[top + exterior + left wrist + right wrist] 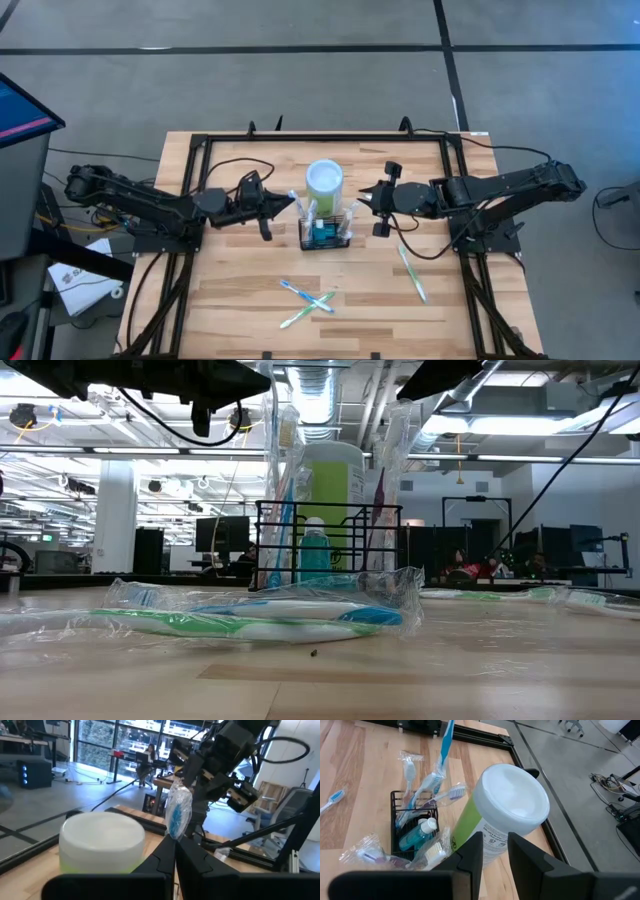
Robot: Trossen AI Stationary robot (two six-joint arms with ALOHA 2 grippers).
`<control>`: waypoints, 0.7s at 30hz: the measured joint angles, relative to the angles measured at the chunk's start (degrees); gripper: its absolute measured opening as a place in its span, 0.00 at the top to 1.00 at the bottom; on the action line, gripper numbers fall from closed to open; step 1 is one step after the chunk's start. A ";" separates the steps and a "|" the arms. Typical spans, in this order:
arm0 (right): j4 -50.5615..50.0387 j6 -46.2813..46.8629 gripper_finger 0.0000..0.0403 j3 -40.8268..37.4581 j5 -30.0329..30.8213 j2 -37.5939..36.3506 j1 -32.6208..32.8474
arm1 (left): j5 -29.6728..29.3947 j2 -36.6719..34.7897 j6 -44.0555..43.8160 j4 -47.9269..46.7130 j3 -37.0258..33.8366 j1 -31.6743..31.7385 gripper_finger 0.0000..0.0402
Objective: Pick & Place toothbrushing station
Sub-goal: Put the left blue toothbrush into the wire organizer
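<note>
High view: the toothbrushing station [326, 236] sits mid-desk [220, 300], between the left gripper [276, 207] and the right gripper [368, 203], beside a lime-green cup [324, 180]. The left jaws are pressed together; the right jaws stand slightly spread around nothing. A wrapped toothbrush in the station stands right at the left jaws' tips.

An open-plan robotics lab: a framed wooden workbench [230, 290] on bare concrete floor [300, 90], exposed ceiling ducts [318, 400] and strip lights overhead, monitor-laden desks [215, 535] and seated people [149, 755] beyond.
</note>
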 joint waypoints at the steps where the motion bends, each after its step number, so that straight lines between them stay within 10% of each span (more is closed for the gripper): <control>1: 0.00 0.00 0.80 0.00 0.00 0.00 0.00 | 0.00 0.15 -0.39 -0.59 0.00 0.00 1.00; 21: 0.00 -0.02 0.80 0.00 0.00 0.00 0.00 | 4.46 -0.11 -6.08 -3.08 0.14 -0.24 1.00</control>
